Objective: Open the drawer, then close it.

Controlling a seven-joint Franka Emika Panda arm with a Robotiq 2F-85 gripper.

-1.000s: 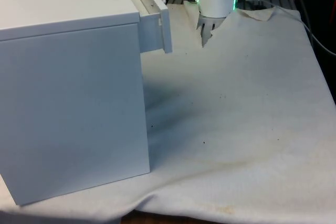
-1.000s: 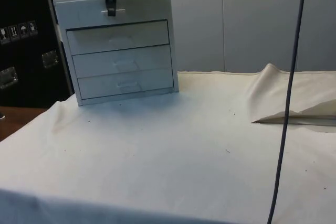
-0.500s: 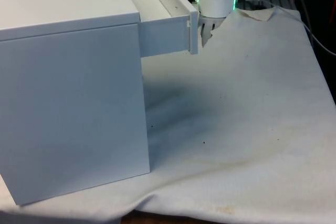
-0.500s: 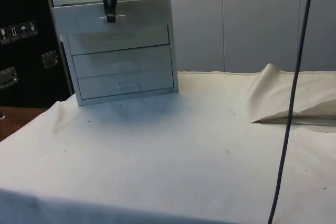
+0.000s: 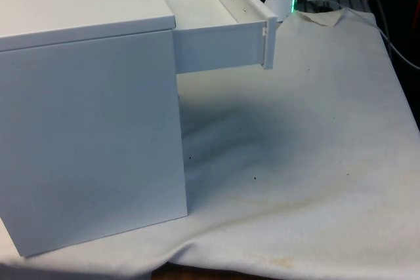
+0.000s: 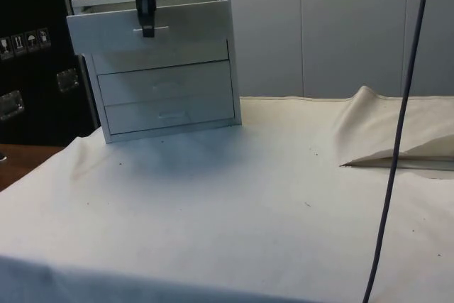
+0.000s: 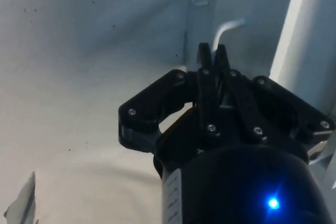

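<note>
a white chest of drawers (image 6: 164,69) is seen at one end of the worktop (image 6: 234,211), which is covered by a white cloth (image 5: 302,162). four drawers can be counted in the side view. the top drawer (image 6: 149,25) is pulled well out of the chest, its front panel standing clear of the three below it; the two middle drawers (image 6: 165,80) and the bottom drawer (image 6: 170,112) are shut flush. in the front view the open drawer's side wall (image 5: 220,47) juts towards the front view's right, and the part of its inside that shows, pale walls and floor, holds nothing that can be made out.

the hand (image 6: 147,23) is held at the top drawer's front panel, coming down from above with its black fingers (image 7: 209,77) pointing downwards. in the wrist view the two fingers are pressed close together about the thin white handle (image 7: 227,28) of the drawer, so the hand is closed on that handle. in the side view the handle (image 6: 152,30) is seen as a short horizontal bar crossed by the dark fingers.

one arm and one hand are seen. a dark cable (image 6: 397,140) hangs across the side view, and a fold of the cloth (image 6: 386,133) is raised at that view's right.
</note>
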